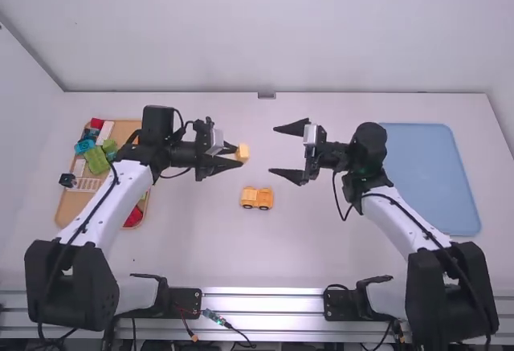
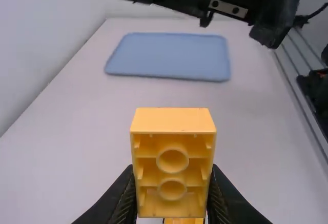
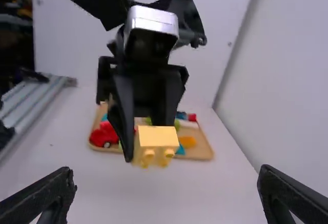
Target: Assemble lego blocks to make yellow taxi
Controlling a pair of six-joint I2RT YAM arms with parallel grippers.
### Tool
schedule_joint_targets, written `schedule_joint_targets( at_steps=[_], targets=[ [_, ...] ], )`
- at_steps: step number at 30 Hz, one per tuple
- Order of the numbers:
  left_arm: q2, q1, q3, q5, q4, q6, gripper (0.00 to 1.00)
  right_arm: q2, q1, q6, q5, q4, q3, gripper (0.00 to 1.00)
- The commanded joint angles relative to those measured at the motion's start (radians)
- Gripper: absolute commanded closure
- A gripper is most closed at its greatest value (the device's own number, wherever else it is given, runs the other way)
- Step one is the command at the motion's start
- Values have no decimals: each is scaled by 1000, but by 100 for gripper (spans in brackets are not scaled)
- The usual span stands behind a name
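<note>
Tabletop (image 1: 321,246), yellow block (image 2: 173,120), hollow in left wrist view; studded in right

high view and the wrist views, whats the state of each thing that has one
left gripper: jaws shut on the yellow block
right gripper: jaws open, nothing between them
yellow block: held off the table, hollow underside toward the left wrist camera
wheeled yellow piece: on the table, not joined to the block
wooden tray: holding colored pieces

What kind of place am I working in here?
Likely a robotics lab workstation: two arms bolted at a metal rail, a white table with plain walls, and cables by the bases.
</note>
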Motion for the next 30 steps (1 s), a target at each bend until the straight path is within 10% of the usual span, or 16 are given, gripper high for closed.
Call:
schedule_joint_targets(
  at_steps=[1,13,30],
  targets=[
    [-13,-4,-47,146,56,-27,98,60,20,200,-85,72,-5,9],
    [-13,-5,-229,248,504,-298,98,252,66,473,-105,466,-5,21],
    [-13,-28,-414,136,1133,-820,98,259,130,435,-66,470,-5,25]
  ],
)
